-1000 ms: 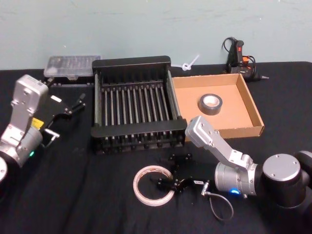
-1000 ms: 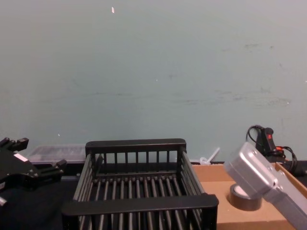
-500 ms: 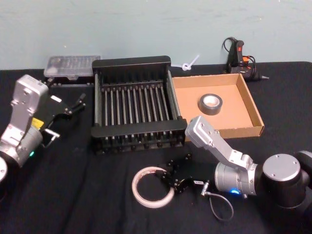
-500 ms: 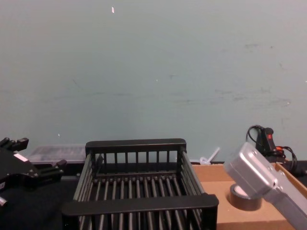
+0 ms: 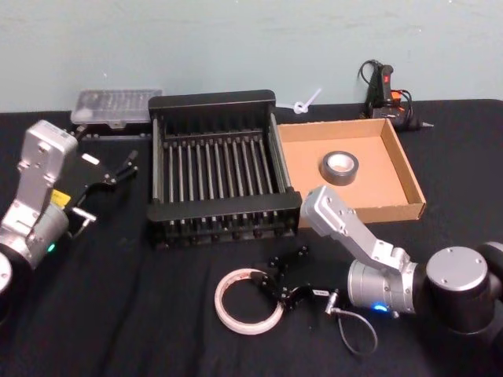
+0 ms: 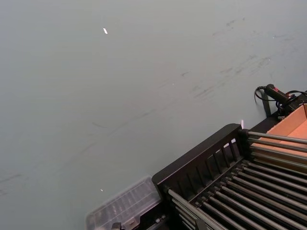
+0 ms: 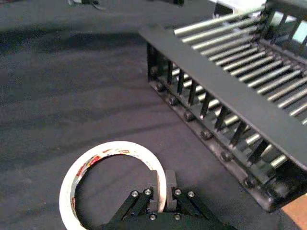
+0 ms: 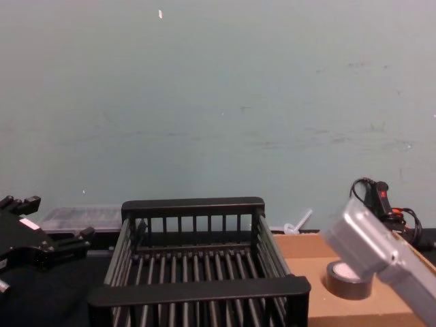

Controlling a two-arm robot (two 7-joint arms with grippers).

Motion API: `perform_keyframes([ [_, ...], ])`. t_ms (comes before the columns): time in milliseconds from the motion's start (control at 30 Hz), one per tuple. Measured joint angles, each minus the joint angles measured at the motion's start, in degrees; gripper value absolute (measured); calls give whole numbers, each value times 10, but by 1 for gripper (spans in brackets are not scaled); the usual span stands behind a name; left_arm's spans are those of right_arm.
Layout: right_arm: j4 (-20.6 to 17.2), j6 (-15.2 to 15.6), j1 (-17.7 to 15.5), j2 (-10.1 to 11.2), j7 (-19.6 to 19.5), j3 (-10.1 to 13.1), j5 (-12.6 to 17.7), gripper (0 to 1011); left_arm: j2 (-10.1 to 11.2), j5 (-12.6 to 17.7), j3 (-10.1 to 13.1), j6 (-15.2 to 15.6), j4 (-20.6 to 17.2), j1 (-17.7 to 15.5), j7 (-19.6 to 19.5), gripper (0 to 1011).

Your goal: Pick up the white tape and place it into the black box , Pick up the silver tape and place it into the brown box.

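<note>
The white tape [image 5: 248, 312] lies flat on the black cloth in front of the black box [image 5: 212, 100]. My right gripper [image 5: 274, 286] is shut on its right rim; in the right wrist view both fingers pinch the tape [image 7: 120, 146] wall at the gripper [image 7: 162, 189], one inside the ring and one outside. The silver tape [image 5: 339, 166] rests inside the brown box [image 5: 407, 169], to the right of the black box [image 8: 194, 204], which holds nothing. My left gripper [image 5: 106, 161] is parked open at the left, off the table surface.
A clear plastic case [image 5: 116, 106] sits at the back left, left of the crate. A black and red tool [image 5: 385, 90] with cables and a white tie [image 5: 306, 102] lie at the back right. A cable loop [image 5: 357, 331] hangs by my right wrist.
My right gripper's fingers have closed on the white tape's rim, and the roll has shifted slightly toward me. The left arm has not moved.
</note>
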Motion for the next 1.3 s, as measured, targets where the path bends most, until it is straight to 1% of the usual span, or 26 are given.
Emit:
perform_keyframes([
  [200, -16, -12, -1, 8, 7, 4, 9, 104, 0, 0, 0, 0, 0, 0, 0, 1001],
  [533, -56, -26, 0, 28, 11, 15, 24, 104, 0, 0, 0, 0, 0, 0, 0, 1001],
  [633, -70, -33, 3, 35, 14, 19, 30, 104, 0, 0, 0, 0, 0, 0, 0, 1001],
  [800, -78, -41, 10, 39, 14, 25, 37, 104, 0, 0, 0, 0, 0, 0, 0, 1001],
  [900, -78, -45, 15, 38, 12, 29, 40, 104, 0, 0, 0, 0, 0, 0, 0, 1001],
  [1100, -69, -55, 34, 28, -4, 40, 44, 104, 0, 0, 0, 0, 0, 0, 0, 1001],
  [1267, -52, -58, 53, 10, -27, 50, 43, 104, 0, 0, 0, 0, 0, 0, 0, 1001],
  [1300, -45, -58, 59, 3, -34, 53, 42, 104, 0, 0, 0, 0, 0, 0, 0, 1001],
])
